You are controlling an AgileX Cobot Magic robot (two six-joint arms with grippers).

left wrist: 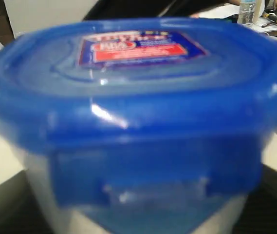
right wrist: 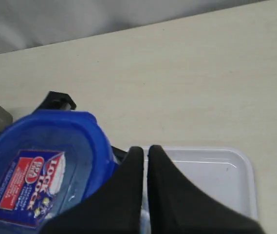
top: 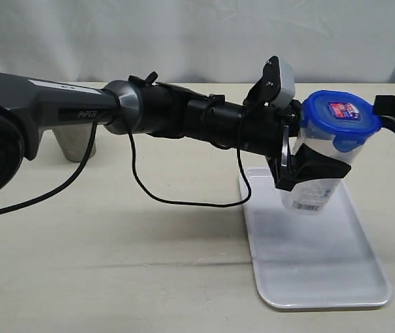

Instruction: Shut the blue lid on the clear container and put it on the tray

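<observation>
My left gripper (top: 314,170) reaches in from the left and is shut on the clear container (top: 309,195), its black fingers clamped round the middle. The container stands upright over the far end of the white tray (top: 315,257); I cannot tell whether its base touches it. The blue lid (top: 340,116) sits on top of the container, sticker up. In the left wrist view the lid (left wrist: 138,97) fills the frame and the fingers show dark and blurred at the lower corners. My right gripper (right wrist: 145,152) is shut, empty, just beside the lid (right wrist: 41,165) and above the tray (right wrist: 211,170); in the exterior view the right gripper (top: 391,116) is at the right edge.
A grey metal object (top: 72,142) stands on the table at the left, mostly hidden behind the left arm. A black cable (top: 183,201) droops from that arm to the tabletop. A white cloth backs the beige table.
</observation>
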